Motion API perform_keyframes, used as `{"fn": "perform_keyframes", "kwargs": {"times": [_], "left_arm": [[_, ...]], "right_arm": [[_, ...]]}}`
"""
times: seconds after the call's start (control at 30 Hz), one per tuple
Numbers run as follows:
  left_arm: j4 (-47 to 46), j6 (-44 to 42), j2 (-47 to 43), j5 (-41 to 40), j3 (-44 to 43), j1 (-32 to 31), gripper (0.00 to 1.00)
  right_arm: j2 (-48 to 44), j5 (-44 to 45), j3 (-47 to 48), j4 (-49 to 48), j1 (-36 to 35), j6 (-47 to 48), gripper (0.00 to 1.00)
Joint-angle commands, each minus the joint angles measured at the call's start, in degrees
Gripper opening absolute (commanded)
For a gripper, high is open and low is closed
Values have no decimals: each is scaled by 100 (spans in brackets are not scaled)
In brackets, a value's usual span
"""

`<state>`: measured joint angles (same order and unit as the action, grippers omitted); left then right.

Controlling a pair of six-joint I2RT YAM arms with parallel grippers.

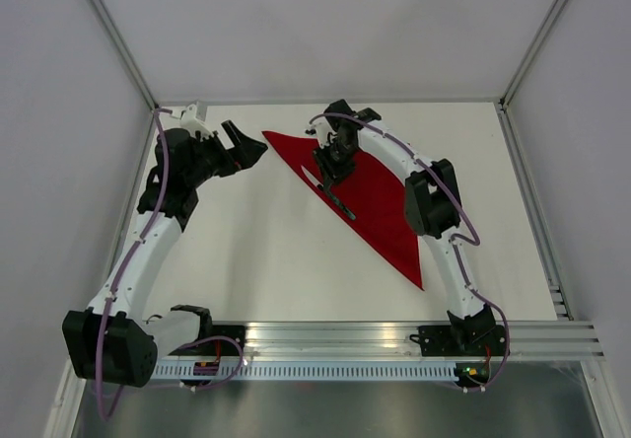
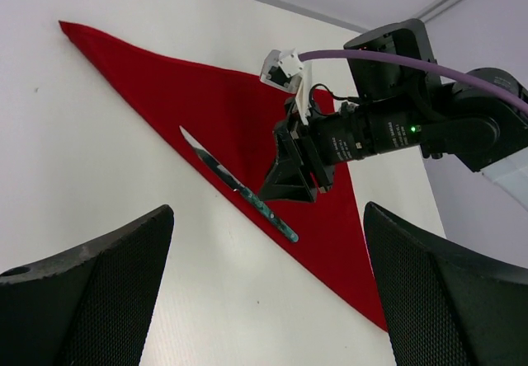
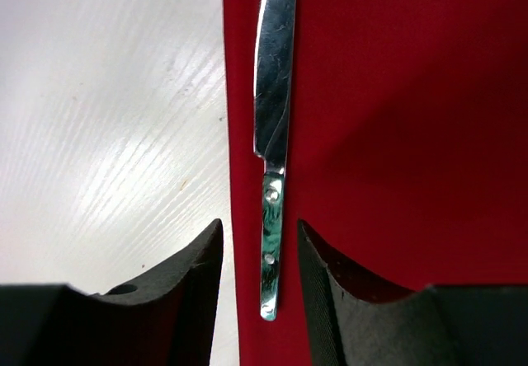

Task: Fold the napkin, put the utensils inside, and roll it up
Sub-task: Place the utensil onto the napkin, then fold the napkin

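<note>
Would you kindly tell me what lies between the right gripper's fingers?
The knife's handle, on the napkin by its edge, untouched by the right gripper; the right wrist view shows it.

Knife [image 3: 272, 119] tip cut off (top edge)

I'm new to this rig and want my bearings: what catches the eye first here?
A bright red napkin, folded into a triangle, lies on the white table. A teal-handled knife lies along its long edge, handle between the open right fingers. The left fingers gape wide beside the napkin's far corner.
</note>
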<state>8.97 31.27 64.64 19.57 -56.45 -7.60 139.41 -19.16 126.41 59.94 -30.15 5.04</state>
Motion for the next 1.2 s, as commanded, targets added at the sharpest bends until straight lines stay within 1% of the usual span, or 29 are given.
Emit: {"fn": "perform_keyframes", "kwargs": {"times": [0.0,0.03,0.1,0.13,0.17,0.2,0.23,0.3,0.33,0.37,0.4,0.43,0.47,0.5,0.6,0.67,0.7,0.73,0.8,0.87,0.93,1.0,1.03,1.17], "left_arm": [[-861,-296,22,346,98,-110,100],[-862,-523,40,285,81,-311,100],[-1019,-822,75,-197,37,-689,100],[-1020,-1207,92,-434,11,-1178,99],[-1029,-1402,145,-924,-7,-1426,99],[-1064,-1569,171,-1164,-7,-1664,99],[-1108,-1849,198,-1332,45,-2049,99],[-1353,-2132,251,-1710,142,-2403,97],[-1476,-2482,268,-1842,221,-2805,97],[-1564,-2642,286,-2208,352,-3009,96],[-1757,-2800,338,-2334,414,-3202,95],[-1819,-3045,373,-2509,476,-3544,95],[-1846,-3108,417,-2850,529,-3669,95],[-1864,-3118,522,-2871,547,-3740,95],[-1934,-3048,646,-2985,608,-3749,92],[-1795,-2916,795,-3343,539,-3758,91],[-1724,-2881,839,-3381,512,-3749,91],[-1680,-2872,840,-3129,503,-3749,89],[-1688,-2802,822,-3064,538,-3749,88],[-1601,-2626,813,-3431,556,-3749,88],[-1530,-2468,787,-3591,529,-3723,89],[-1364,-2284,726,-3627,442,-3688,90],[-1259,-2222,725,-3688,372,-3670,90],[-626,-1879,594,-3943,46,-3583,90]], "right_arm": [[-879,290,-81,-96,70,-135,47],[-1003,238,-282,-166,193,-161,47],[-1432,167,-537,-421,369,-170,48],[-1574,132,-817,-492,587,-170,47],[-1723,62,-976,-666,711,-161,48],[-2029,-8,-1143,-755,852,-152,48],[-2180,-70,-1467,-843,1158,-152,48],[-2557,-246,-1741,-1011,1484,-152,48],[-2673,-281,-2004,-1063,1816,-144,48],[-2778,-316,-2145,-1168,1959,-117,48],[-2988,-351,-2303,-1247,2091,-117,48],[-3086,-404,-2610,-1326,2301,-117,48],[-3148,-422,-2717,-1371,2373,-82,48],[-3235,-370,-2788,-1363,2408,-47,48],[-3350,-580,-3095,-1336,2400,-20,45],[-3421,-519,-3332,-1380,2286,32,44],[-3499,-432,-3420,-1389,2120,111,43],[-3544,-205,-3587,-1441,2023,146,43],[-3614,-115,-3746,-1503,1786,234,43],[-3597,226,-3895,-1564,1557,278,43],[-3536,534,-3974,-1573,1048,383,43],[-3282,956,-3993,-1635,575,384,44],[-3280,958,-3975,-1644,459,375,44],[-2641,1458,-3747,-1652,28,410,44]]}}
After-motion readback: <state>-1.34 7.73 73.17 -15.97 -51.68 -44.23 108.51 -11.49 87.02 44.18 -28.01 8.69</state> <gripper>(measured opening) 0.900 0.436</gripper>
